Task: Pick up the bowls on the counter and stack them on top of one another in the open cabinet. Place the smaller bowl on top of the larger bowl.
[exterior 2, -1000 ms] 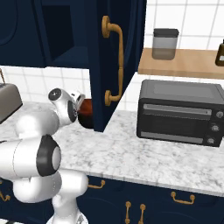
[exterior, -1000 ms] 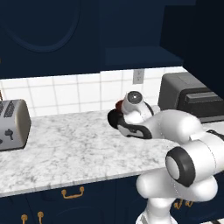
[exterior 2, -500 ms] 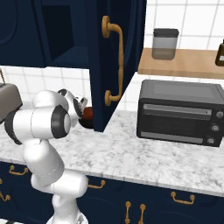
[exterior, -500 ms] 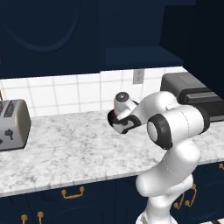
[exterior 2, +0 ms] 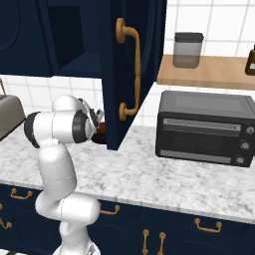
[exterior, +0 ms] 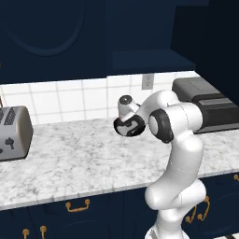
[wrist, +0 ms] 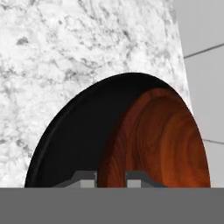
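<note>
Progress: nothing stacked in the cabinet (exterior: pixel 149 60) yet. Its navy shelf stands bare in the left base view; the door hangs open, seen at an angle in the right base view.

Bowls: hand view shows the black bowl (wrist: pixel 78 144) and the red bowl (wrist: pixel 162 140) overlapping, red one to the right and in front of the black one's rim. Whether the red sits inside the black or merely beside it, I cannot tell. Both are over the marbled desk (wrist: pixel 65 48), near the tiled far wall. In the left base view the black bowl (exterior: pixel 128 127) shows at my wrist, at about desk level; whether it rests there or is lifted is not clear. Right base view gives only a sliver of red bowl (exterior 2: pixel 101 128) behind my arm.

End effector (wrist: pixel 111 177): fingertips rise close together at the bottom of the hand view, narrow gap, astride the line where red meets black. Looks like a pinch on a rim, but which bowl's, or whether pinched at all, cannot tell.

Change from half a second ago: my arm has swung; the elbow now stands higher and farther from the camera, and wrist and bowl have shifted slightly left along the desk. Toaster (exterior: pixel 14 133) and oven (exterior 2: pixel 201 127) unchanged.

Left to do: carry both up to the shelf, black first, red on top.
</note>
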Controlling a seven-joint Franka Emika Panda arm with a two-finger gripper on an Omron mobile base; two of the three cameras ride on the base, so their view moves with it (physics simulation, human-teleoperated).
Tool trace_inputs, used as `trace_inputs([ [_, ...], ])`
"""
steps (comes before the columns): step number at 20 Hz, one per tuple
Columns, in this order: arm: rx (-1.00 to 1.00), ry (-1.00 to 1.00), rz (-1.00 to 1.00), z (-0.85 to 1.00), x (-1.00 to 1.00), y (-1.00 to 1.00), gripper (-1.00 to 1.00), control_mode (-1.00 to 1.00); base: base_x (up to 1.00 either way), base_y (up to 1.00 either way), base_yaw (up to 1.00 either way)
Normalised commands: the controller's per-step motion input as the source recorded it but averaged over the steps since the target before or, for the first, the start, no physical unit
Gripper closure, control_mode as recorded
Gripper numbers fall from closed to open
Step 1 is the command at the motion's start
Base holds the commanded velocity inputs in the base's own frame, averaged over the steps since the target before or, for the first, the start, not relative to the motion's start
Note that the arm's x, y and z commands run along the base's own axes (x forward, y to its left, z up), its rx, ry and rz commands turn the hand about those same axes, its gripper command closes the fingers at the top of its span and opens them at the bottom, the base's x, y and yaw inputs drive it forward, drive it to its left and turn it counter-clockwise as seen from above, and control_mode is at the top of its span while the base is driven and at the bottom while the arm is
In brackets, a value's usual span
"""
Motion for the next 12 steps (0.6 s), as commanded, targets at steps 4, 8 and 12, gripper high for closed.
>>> trace_inputs([
  [4,-0.02,0.0,0.0,-0.38,0.45,0.0,1.0,-1.0,0.0,0.0,0.0],
  [8,-0.01,0.0,0.0,-0.29,0.14,0.0,1.0,-1.0,0.0,0.0,0.0],
  [12,0.0,-0.02,0.0,0.08,0.0,0.0,-1.0,-1.0,0.0,0.0,0.0],
])
